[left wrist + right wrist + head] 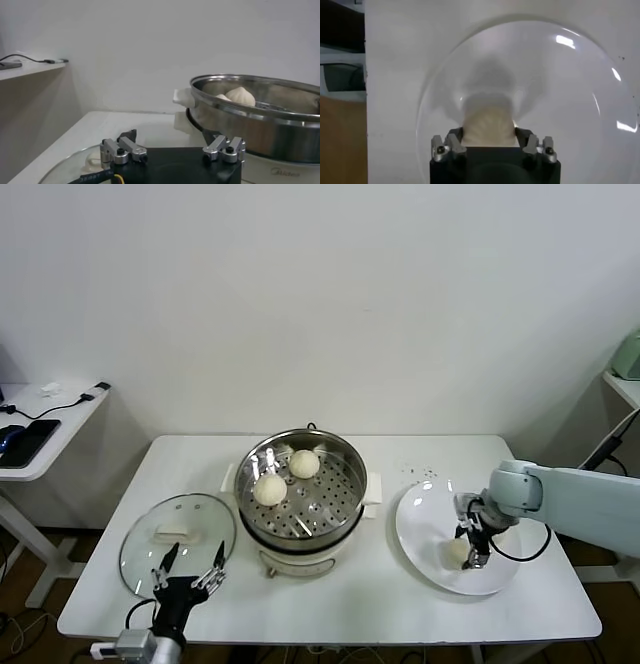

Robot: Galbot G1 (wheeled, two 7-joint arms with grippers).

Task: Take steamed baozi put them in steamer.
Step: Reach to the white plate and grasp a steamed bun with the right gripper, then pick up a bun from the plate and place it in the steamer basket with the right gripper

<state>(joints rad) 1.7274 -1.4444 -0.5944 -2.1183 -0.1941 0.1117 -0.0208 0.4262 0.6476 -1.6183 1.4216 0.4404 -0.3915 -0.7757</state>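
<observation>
Two baozi (269, 489) (304, 463) lie on the perforated tray inside the steel steamer (247, 474) at the table's middle. A third baozi (455, 553) rests on the white plate (420, 524) to the right. My right gripper (468, 551) is down on the plate, closing on that bun. In the right wrist view the baozi (487, 122) fills the gap and both fingers close in on its sides above the plate (560, 90). My left gripper (190, 569) waits open near the table's front left edge, holding nothing. The left wrist view shows the steamer (260, 120) with a baozi (240, 95) peeking over its rim.
A round glass lid (175, 534) with a white handle lies flat left of the steamer, right under my left gripper (170, 135). A side table (40, 434) with cables stands beyond the table's left edge. A black cable trails off my right arm over the plate's right side.
</observation>
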